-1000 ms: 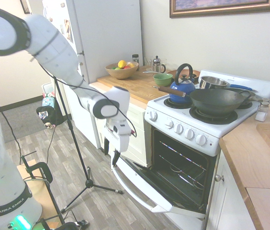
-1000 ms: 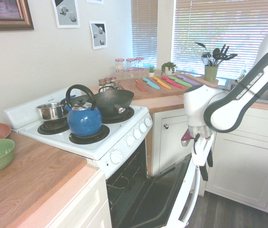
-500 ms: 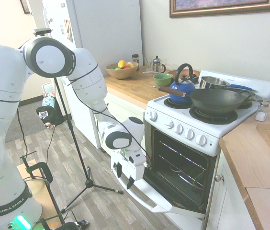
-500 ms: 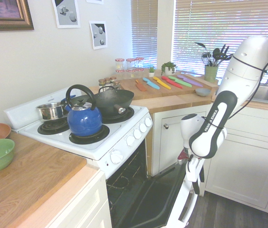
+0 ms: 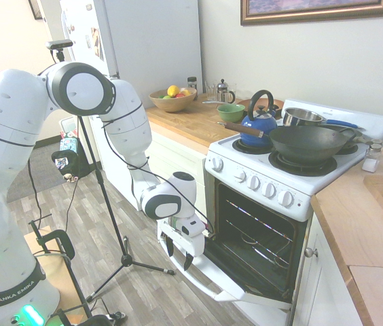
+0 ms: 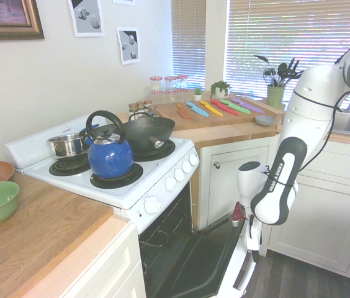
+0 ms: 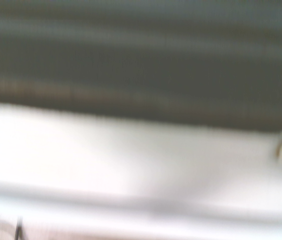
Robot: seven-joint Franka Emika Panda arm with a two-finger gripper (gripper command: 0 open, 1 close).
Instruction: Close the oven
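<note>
From the first exterior view, going left to right: the white arm reaches down from about ten o'clock, and its gripper hangs at the outer edge of the oven door, fingers pointing down with a gap showing between them, gripping nothing. Just below it at about five o'clock, the bar handle runs along the door's front edge, apparently right beside the fingertips; whether they touch cannot be told. The oven stands further right, cavity exposed with its racks visible, the door dropped nearly flat. On the cooktop above, at one o'clock from the gripper, sit a blue kettle, a dark wok and a steel pot. The wrist view is a blur of white edge against dark.

The likely risk: if the fingers press on the handle from above or outside instead of getting beneath it, the door will be pushed down against its hinges, not lifted. A shallow hook could also slip off partway, letting the door drop back.
</note>
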